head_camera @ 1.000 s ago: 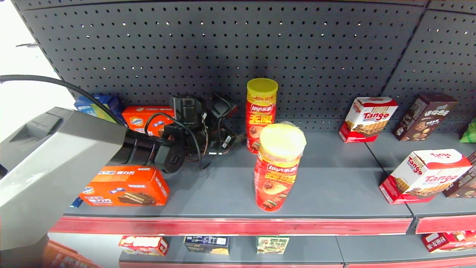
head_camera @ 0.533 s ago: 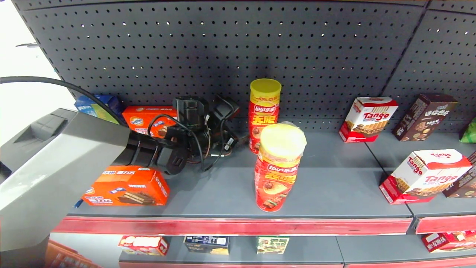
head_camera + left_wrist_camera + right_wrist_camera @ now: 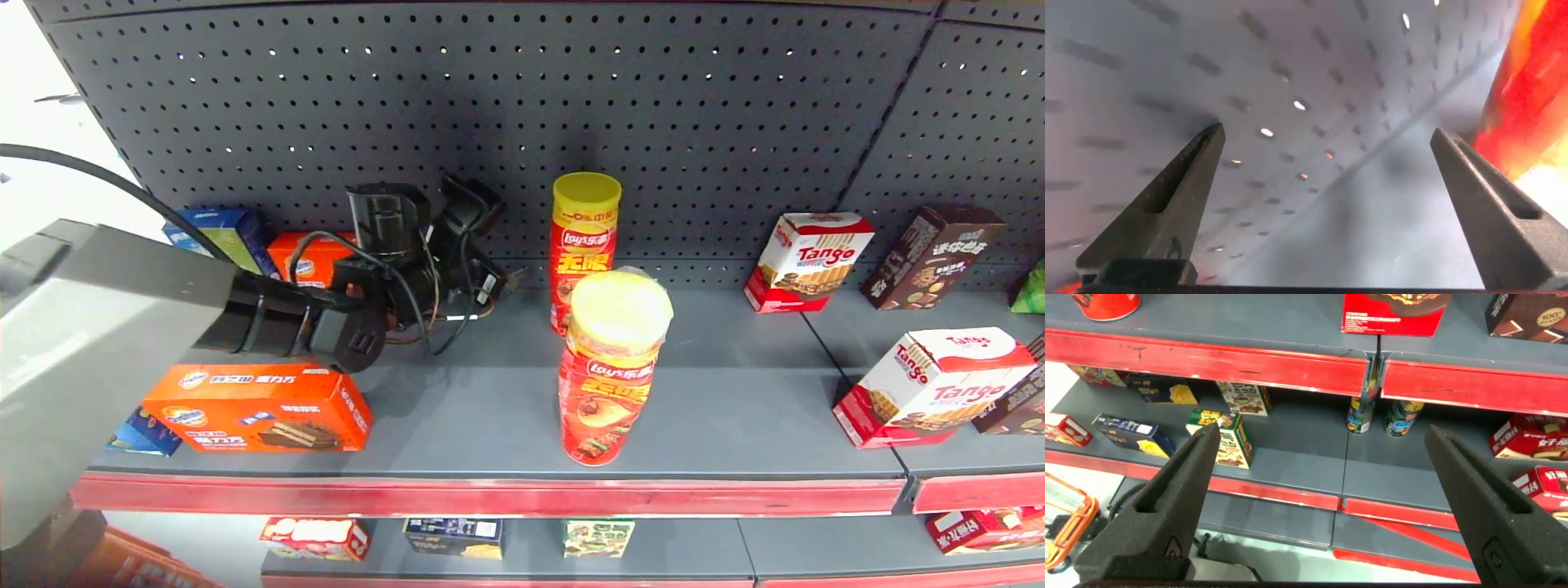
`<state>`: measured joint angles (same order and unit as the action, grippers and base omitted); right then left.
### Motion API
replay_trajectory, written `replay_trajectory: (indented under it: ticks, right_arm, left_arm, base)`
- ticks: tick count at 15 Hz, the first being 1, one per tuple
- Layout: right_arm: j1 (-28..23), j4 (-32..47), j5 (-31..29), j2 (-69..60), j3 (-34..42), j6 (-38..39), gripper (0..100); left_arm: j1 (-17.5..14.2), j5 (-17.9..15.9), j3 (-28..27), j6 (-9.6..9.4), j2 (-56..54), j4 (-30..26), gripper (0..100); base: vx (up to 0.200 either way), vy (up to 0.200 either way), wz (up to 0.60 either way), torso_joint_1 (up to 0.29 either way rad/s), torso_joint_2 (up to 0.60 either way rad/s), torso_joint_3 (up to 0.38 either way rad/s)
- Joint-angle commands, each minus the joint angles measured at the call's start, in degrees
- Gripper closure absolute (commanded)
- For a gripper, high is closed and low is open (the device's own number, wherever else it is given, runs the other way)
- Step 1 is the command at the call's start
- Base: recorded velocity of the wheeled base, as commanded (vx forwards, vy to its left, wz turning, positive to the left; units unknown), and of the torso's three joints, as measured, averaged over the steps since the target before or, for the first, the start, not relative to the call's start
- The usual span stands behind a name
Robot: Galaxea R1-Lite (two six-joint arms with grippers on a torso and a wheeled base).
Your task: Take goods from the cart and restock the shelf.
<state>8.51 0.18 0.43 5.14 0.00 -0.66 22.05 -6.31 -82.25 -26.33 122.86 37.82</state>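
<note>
Head view, restocking bay, entry as found.

1. Tall red cardboard crisp tube with yellow plastic lid [image 3: 584,249]: stood upright at the back of the grey metal shelf with red front strip [image 3: 735,392], close to the dark perforated back panel [image 3: 571,98]. Judged to be the restocked good.
2. Second red crisp tube with pale yellow lid [image 3: 611,376]: stood nearer the front edge, just in front of the first.
3. Left gripper [image 3: 488,245]: fingers spread wide with nothing between them, just beside the rear tube and apart from it. Loose black cables hung at its wrist.
4. Right gripper [image 3: 1323,431]: fingers likewise spread and empty, held low and facing the lower shelves.
5. Flat orange cardboard biscuit box [image 3: 261,404]: lay at the front of the shelf below the left forearm.

Hazards, as judged: a sideways swing of the left arm could let a spread finger or a cable loop catch the rear tube. Being tall and narrow, it would likely tip into the front tube, which could roll off the edge. A dropped forearm could shove the orange box forward.

Lettering: large brand marks and yellow characters showed on both tubes, with smaller print on the orange box. None was transcribed here.
</note>
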Motion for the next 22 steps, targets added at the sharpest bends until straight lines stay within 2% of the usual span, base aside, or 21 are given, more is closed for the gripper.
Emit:
replay_trajectory:
  ticks: [1,3,6,7,9,11,12,14,16,17,18,19,20,22]
  right_arm:
    - [0.02,-0.01,0.01,0.04,0.0,-0.04,0]
    - [0.02,-0.01,0.01,0.04,0.0,-0.04,0]
    - [0.02,-0.01,0.01,0.04,0.0,-0.04,0]
    - [0.02,-0.01,0.01,0.04,0.0,-0.04,0]
    - [0.46,-0.01,0.89,0.13,0.0,-0.31,0]
    - [0.54,-0.09,0.8,0.13,0.0,-0.13,0]
    - [0.81,0.26,0.89,0.48,-0.09,-0.31,0]
    - [4.94,-0.01,-1.13,2.06,-0.09,-0.57,0]
    - [3.27,0.17,-1.31,0.92,-0.18,-0.48,0]
    - [3.09,-0.27,-0.95,2.41,-5.27,0.39,0]
    - [3.44,1.4,-0.87,11.12,-15.73,4.96,0]
    - [4.15,2.28,-0.25,17.09,-18.72,7.69,0]
    - [5.55,3.07,2.3,19.73,-22.5,4.61,0]
    - [7.05,3.86,3.35,32.65,-31.2,-0.66,0]
  left_arm:
    - [-0.17,2.27,10.18,0.93,-12.99,0.15,0]
    - [0.01,5.17,20.46,1.55,-21.96,0.94,0]
    - [0.1,8.78,34.53,1.11,-32.24,5.69,0]
    - [0.45,11.06,38.74,0.93,-34.97,7.27,0]
    - [2.38,17.74,45.34,1.28,-39.62,8.59,0]
    - [3.0,18.71,50.7,1.46,-41.29,10.44,0]
    - [3.0,18.44,51.75,1.19,-41.29,13.07,0]
    - [3.08,18.44,50.96,1.28,-41.29,14.04,0]
    - [3.17,18.53,51.22,1.46,-41.12,13.86,0]
    - [3.17,18.53,51.31,2.25,-41.12,13.86,0]
    - [3.26,18.44,51.31,3.74,-41.21,13.78,0]
    - [3.08,18.44,50.87,4.01,-41.03,14.04,0]
    - [3.17,18.36,50.79,4.01,-40.94,14.13,0]
    - [3.52,18.36,50.87,4.01,-40.94,14.22,0]
  base:
    - [0.0,0.0,0.0,0.0,0.0,0.0]
    - [0.0,0.0,0.0,0.0,0.0,0.0]
    - [0.0,0.0,0.0,0.0,0.0,0.0]
    - [0.0,0.0,0.0,0.0,0.0,0.0]
    - [0.0,0.0,0.0,0.0,0.0,0.0]
    - [0.0,0.0,0.0,0.0,0.0,0.0]
    - [0.0,0.0,0.0,0.0,0.0,0.0]
    - [0.0,0.0,0.0,0.0,0.0,0.0]
    - [0.0,0.0,0.0,0.0,0.0,0.0]
    - [0.0,0.0,0.0,0.0,0.0,0.0]
    - [0.0,0.0,0.0,0.0,0.0,0.0]
    - [0.0,0.0,0.0,0.0,0.0,0.0]
    - [0.0,0.0,0.0,0.0,0.0,0.0]
    - [0.0,0.0,0.0,0.0,0.0,0.0]
